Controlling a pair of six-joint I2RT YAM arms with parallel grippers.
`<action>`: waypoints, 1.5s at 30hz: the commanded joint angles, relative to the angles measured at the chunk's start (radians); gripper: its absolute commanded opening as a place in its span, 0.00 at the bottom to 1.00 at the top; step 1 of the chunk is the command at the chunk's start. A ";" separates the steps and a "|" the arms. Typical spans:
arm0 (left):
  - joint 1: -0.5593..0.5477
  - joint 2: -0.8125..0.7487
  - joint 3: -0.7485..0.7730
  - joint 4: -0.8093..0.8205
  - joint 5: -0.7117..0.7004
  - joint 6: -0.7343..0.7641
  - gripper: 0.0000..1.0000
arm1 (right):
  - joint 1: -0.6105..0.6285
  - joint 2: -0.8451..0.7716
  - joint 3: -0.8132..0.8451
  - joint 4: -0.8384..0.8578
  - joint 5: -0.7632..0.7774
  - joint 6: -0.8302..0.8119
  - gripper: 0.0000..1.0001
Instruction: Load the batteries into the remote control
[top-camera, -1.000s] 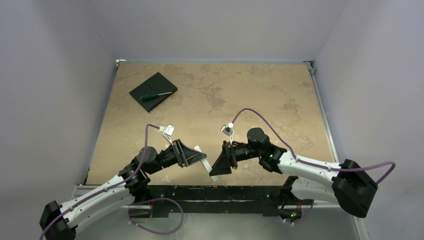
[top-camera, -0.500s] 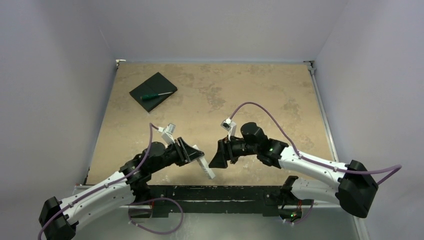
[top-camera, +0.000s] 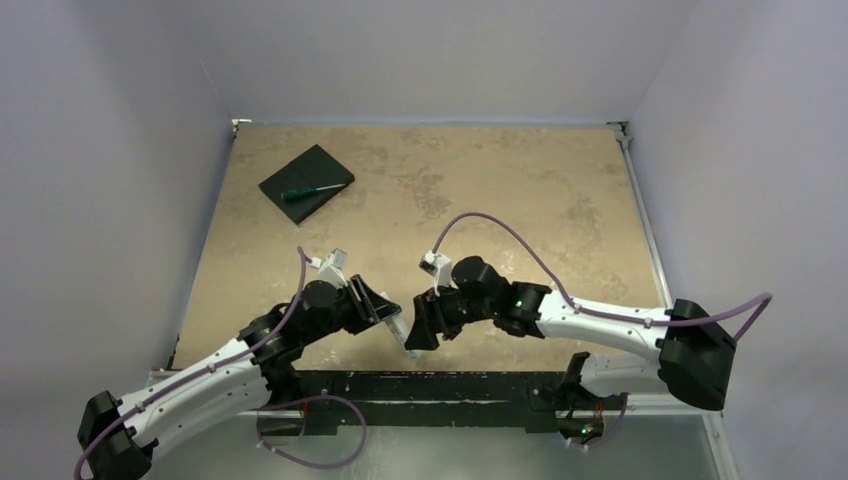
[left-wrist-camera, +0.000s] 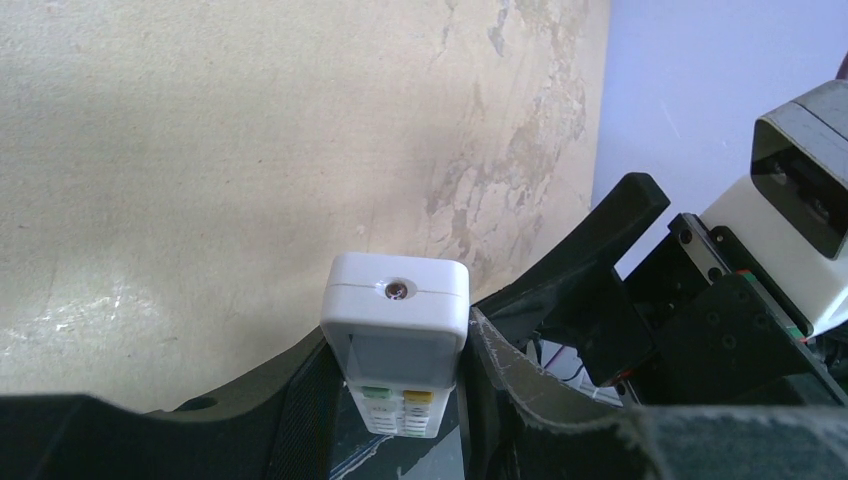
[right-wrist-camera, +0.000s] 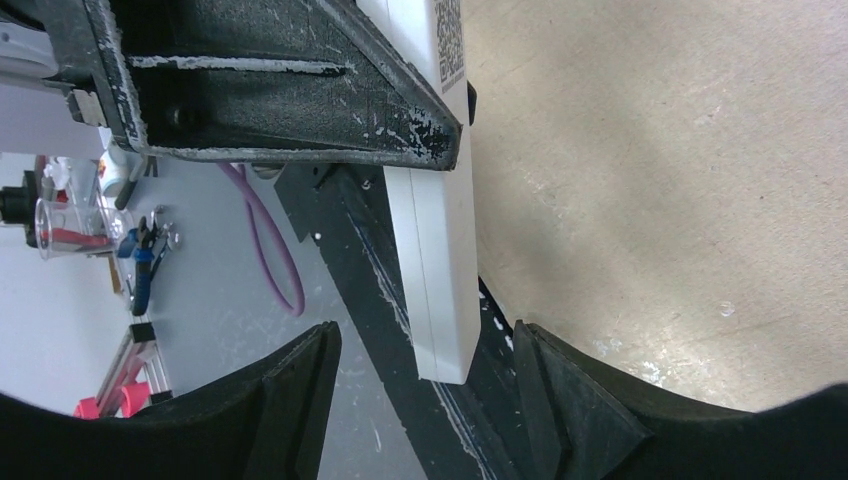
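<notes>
My left gripper: fingers pinched on the remote control by its long edges, button face up, sensor end poking out past the fingertips. My right gripper: fingers spread wide, one on each side of the remote's free end — neither pad touching it. The remote hangs between both grippers, above the near edge of the table.
</notes>
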 joint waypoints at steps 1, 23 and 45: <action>0.003 0.007 0.045 -0.009 -0.018 -0.040 0.00 | 0.016 0.022 0.051 0.026 0.053 -0.005 0.70; 0.003 0.032 0.036 -0.031 -0.024 -0.129 0.00 | 0.080 0.107 0.108 -0.011 0.176 -0.016 0.55; 0.004 0.055 0.009 0.021 0.012 -0.135 0.13 | 0.089 0.145 0.117 -0.026 0.215 -0.007 0.18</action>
